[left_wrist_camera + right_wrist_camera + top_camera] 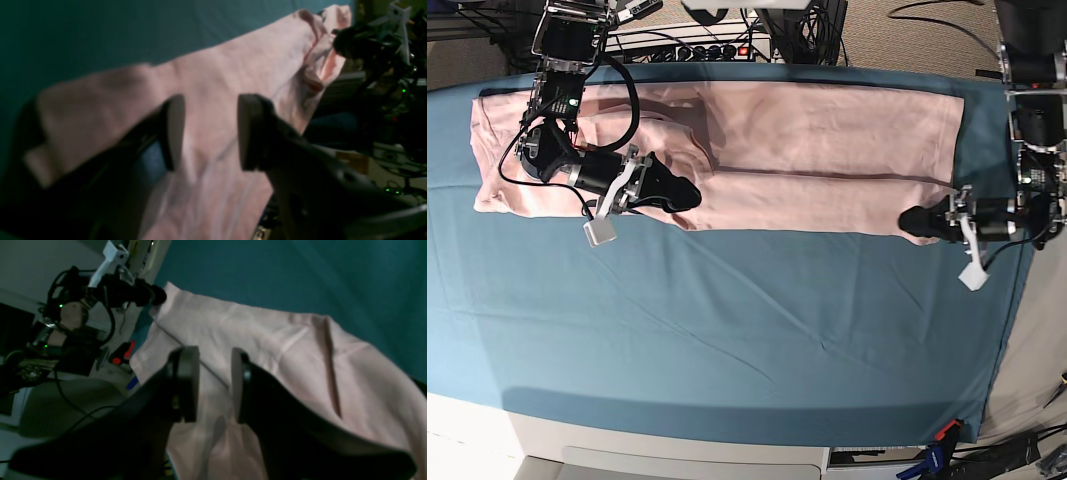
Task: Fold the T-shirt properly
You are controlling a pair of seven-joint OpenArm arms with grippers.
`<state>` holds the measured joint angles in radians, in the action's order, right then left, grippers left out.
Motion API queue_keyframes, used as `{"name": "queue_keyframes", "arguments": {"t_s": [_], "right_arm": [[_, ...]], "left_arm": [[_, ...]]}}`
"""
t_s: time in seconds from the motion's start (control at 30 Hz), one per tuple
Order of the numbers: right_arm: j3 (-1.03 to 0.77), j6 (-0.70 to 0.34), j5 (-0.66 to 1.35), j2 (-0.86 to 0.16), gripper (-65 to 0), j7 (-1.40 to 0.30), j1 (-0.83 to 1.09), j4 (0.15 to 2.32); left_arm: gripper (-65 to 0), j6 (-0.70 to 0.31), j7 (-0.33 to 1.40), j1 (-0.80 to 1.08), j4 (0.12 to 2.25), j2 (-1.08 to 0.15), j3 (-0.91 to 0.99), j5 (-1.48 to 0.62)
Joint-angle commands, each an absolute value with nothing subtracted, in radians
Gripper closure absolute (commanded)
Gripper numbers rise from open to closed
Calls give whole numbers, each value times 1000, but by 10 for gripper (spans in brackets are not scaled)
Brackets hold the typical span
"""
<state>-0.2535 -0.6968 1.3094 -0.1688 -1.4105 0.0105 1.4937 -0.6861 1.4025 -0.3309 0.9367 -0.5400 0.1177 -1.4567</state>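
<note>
- Left wrist view: the left end effector [210, 133] fills the foreground, its two dark fingers parted with a clear gap and nothing between them. Beyond the gap lies the pale pink T-shirt [213, 83], blurred, spread over the teal cloth [100, 30] on the bench. At the upper right, the other arm's dark tip sits at a bunched corner of the shirt. Cables and small green lights show past the bench edge at the right.
- Right wrist view: the right end effector [215, 383] has its fingers apart by a narrower gap, with no fabric visibly between them. The T-shirt [283, 350] shows a long crease and a folded edge here. The left arm's tip touches the shirt's far corner at the upper left. Off the bench sit a red-handled tool [122, 352] and cables.
- Base view: only this view shows the whole layout. The T-shirt [827, 140] lies lengthwise along the bench's far edge, plain side up. The right end effector [689, 195] rests on the shirt's near edge, toward the left end. The left end effector [907, 220] sits at the shirt's near right corner. A power strip [697, 47] lies behind the bench.
</note>
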Motion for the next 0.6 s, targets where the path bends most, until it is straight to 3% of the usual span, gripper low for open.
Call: {"name": "queue_keyframes", "arguments": {"t_s": [0.0,0.2,0.3,0.57], "right_arm": [[-257,-698,1335,-180,-180,-1396,-6,1512],[-257,-698,1334,-180,-180,-1396,-6,1512],[-257,-698,1326,-180,-180,-1396,-6,1512],[-257,-698,1326,-180,-180,-1396,-6,1512]], "left_arm": [[-257,-689,1396,-357,951,-555,123,-1484],[-199,-691,1378,-342,951,-549,123,-1415],[-197,-647,1338,-332,951,-554,123,-1322],[-214,-647,1351,-327,993,-642,123,-1324]]}}
